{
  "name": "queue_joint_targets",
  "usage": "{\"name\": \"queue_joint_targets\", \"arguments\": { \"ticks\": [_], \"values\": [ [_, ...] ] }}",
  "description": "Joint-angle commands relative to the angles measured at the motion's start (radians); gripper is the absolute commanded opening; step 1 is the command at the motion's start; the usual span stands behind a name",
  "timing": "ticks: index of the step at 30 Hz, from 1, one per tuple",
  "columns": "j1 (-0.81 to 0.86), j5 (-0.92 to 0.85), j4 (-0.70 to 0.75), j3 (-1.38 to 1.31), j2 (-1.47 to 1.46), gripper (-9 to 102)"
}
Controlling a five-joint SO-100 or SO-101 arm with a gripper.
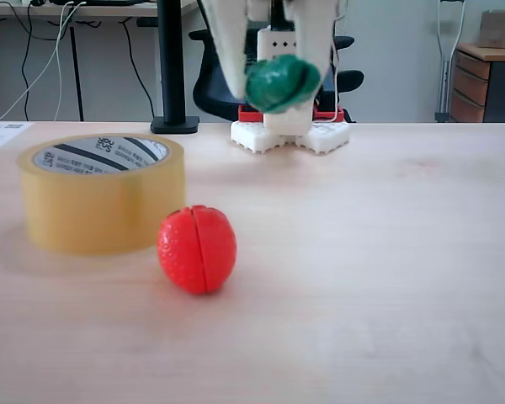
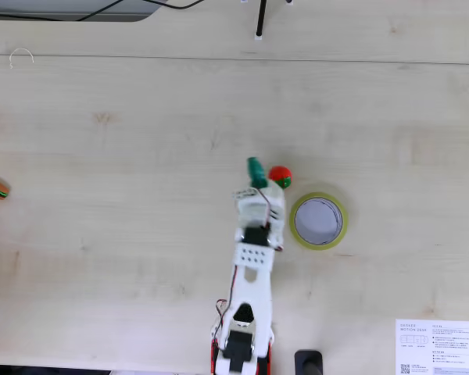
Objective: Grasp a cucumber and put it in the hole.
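My claw (image 1: 278,84) grips the cucumber (image 1: 282,82) aloft; the hole (image 2: 318,220) sits right of it in the top-down fixed view.

Pale wooden table (image 1: 387,252); behind it a black office chair (image 1: 210,76), white wall, wooden drawer cabinet (image 1: 480,80) and black post (image 1: 172,67).

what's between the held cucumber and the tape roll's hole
The red round toy sits between the cucumber and the hole in the top-down fixed view.
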Motion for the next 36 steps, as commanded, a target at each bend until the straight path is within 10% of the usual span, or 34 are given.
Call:
{"name": "queue_joint_targets", "arguments": {
  "ticks": [1,31,36],
  "values": [
    [0.084,0.014,0.0,-0.098,0.091,12],
    [0.489,0.017,-0.008,-0.172,0.012,12],
    [0.489,0.026,-0.112,-0.156,0.002,36]
  ]
}}
